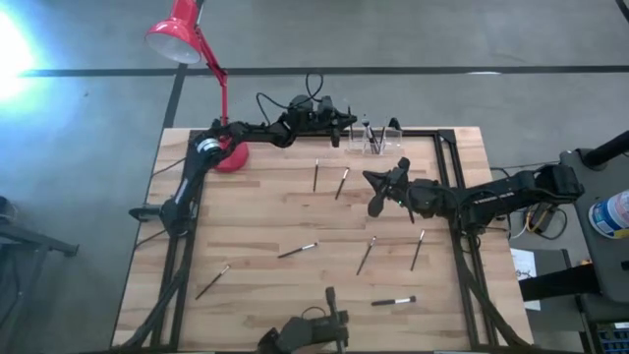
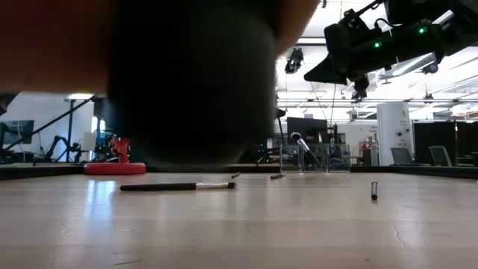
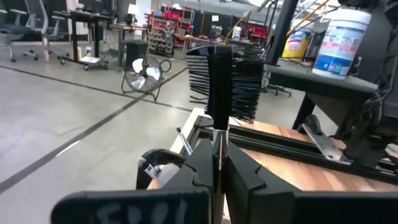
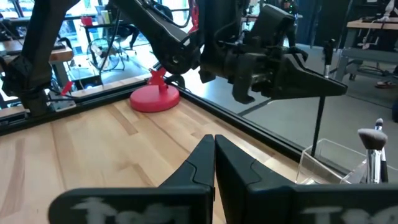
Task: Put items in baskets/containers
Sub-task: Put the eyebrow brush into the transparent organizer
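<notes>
Several thin dark makeup brushes lie flat on the wooden table, among them one point(image 1: 297, 250), one point(image 1: 393, 301) and one point(image 2: 179, 186). The clear organiser point(image 1: 378, 138) stands at the far edge with brushes upright in it, one grey-tipped point(image 4: 376, 138). My left gripper point(image 1: 341, 125) point(image 3: 217, 146) is just left of the organiser, shut on a comb-like brush point(image 3: 224, 81). My right gripper point(image 1: 373, 192) point(image 4: 213, 140) hovers shut over the middle of the table and holds nothing. My left gripper pinches the brush between its two fingers at the silvery ferrule point(image 3: 217, 134), just under the black bristle head. The fingers come level from the table's left, across the brush. The brush is upright and lifted clear; its thin handle point(image 4: 319, 121) hangs down to the organiser's rim point(image 4: 333, 149).
A red desk lamp stands on its round base point(image 1: 228, 157) at the far left, its shade point(image 1: 177, 39) beyond the table. A dark metal frame point(image 1: 454, 187) runs along the right side. A large dark shape point(image 2: 194, 75) blocks much of the low view.
</notes>
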